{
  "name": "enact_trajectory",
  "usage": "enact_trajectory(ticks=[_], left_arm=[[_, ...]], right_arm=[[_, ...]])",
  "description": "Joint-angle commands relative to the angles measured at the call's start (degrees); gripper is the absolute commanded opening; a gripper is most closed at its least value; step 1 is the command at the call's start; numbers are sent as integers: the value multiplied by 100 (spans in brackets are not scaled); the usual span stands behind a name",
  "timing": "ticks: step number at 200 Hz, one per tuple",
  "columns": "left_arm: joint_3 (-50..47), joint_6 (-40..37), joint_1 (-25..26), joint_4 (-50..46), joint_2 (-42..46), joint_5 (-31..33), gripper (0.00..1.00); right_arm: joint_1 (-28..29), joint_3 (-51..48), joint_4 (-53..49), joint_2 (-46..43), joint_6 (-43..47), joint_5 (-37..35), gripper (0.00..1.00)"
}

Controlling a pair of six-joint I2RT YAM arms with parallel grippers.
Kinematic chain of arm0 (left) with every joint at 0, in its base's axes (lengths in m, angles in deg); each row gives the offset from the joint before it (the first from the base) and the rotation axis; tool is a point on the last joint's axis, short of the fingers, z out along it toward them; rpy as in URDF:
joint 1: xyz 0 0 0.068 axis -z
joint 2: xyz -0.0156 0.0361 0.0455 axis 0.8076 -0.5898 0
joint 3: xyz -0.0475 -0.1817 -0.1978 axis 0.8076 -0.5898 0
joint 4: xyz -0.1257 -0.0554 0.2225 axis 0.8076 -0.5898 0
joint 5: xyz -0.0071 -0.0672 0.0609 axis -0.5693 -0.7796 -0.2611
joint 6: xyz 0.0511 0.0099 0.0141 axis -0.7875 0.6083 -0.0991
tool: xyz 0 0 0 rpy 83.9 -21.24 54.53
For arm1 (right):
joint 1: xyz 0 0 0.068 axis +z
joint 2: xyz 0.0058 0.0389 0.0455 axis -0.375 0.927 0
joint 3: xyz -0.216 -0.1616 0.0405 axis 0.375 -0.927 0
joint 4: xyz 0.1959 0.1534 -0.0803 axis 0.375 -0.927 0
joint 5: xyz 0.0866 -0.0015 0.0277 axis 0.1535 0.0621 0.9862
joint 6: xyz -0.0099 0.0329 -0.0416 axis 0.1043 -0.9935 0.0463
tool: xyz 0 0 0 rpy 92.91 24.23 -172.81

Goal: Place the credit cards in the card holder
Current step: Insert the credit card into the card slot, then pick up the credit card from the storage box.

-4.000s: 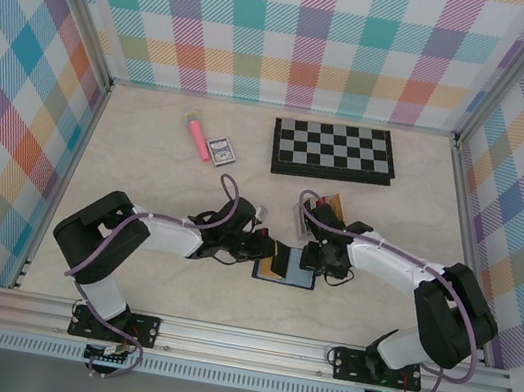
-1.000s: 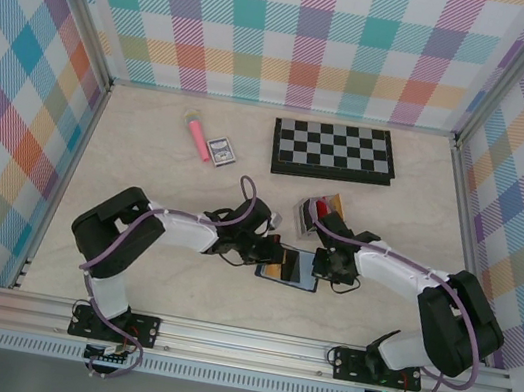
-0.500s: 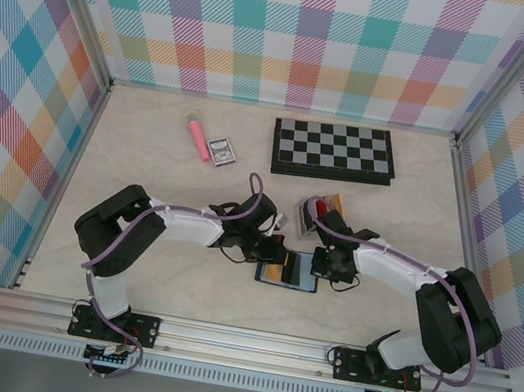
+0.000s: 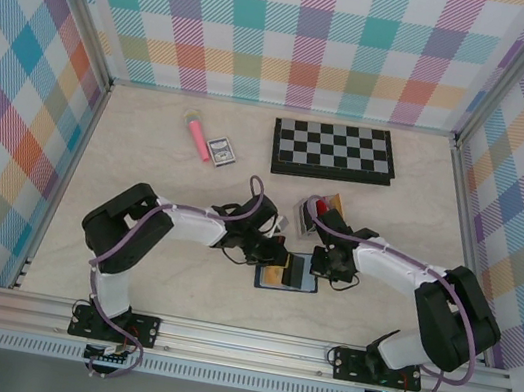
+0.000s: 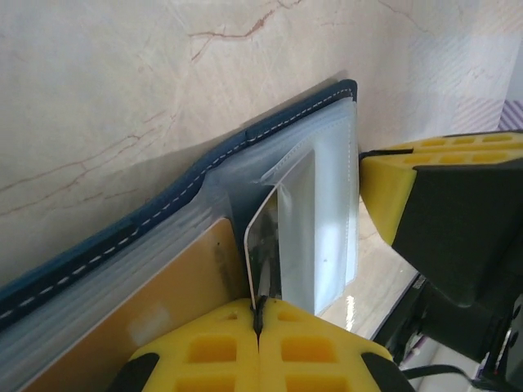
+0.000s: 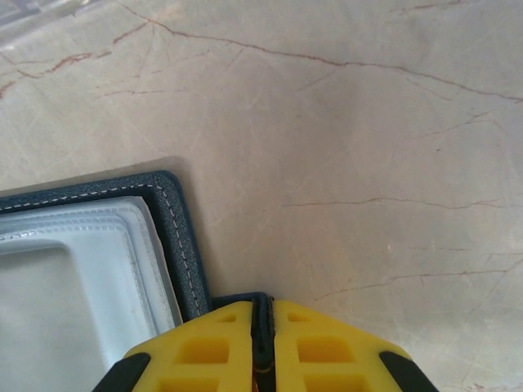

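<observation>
1. A pale, marble-veined desk [image 4: 142, 185] sits inside walls [image 4: 311, 32] of bright plaid. The card holder [image 4: 291, 274], a navy wallet, lies open on the desk towards the front edge, between the two arms
2. The left hand [image 5: 258, 309] reaches the card holder from its left side. Its yellow fingers are pressed together on the edge of a black card [image 5: 274, 229]
3. The black card stands tilted on its edge. Its far end is tucked into a clear pocket [image 5: 327, 237] of the card holder
4. A yellow-orange card [image 5: 163, 310] lies flat in the card holder, just beside the black card
5. The right hand [image 6: 263, 314] is at the card holder's right side. Its fingers are closed, with a narrow strip of the card holder's navy edge pinched between them. In the right wrist view, a stitched corner of the card holder lies flat on the desk just beside those fingers
6. Just beyond the card holder, on its far side, stands a grey card stand [image 4: 311, 215] with a red card [image 4: 322, 208] in it
7. Well beyond the card holder, at the back of the desk, lies a chessboard [image 4: 333, 151]
8. Far to the back left of the card holder, a pink tube [image 4: 194, 135] and a small blue-and-white box [image 4: 221, 151] lie side by side
</observation>
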Motion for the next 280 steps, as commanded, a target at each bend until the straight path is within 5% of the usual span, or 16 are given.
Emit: enact_trajectory(ticks=[1, 75, 174, 218, 280], left_arm=[[-172, 710, 151, 698, -195, 320, 0], [-149, 907, 348, 874, -343, 612, 0], [-132, 253, 331, -426, 766, 1500, 47], [-208, 321, 72, -514, 1078, 1918, 52], [71, 484, -550, -686, 941, 1942, 53]], right_arm=[[29, -134, 417, 16, -103, 650, 11], [27, -332, 407, -228, -247, 758, 12], [-489, 688, -698, -888, 603, 47, 47], [-445, 1820, -730, -1, 1389, -15, 45], [-31, 3406, -1262, 1681, 1926, -1470, 38]])
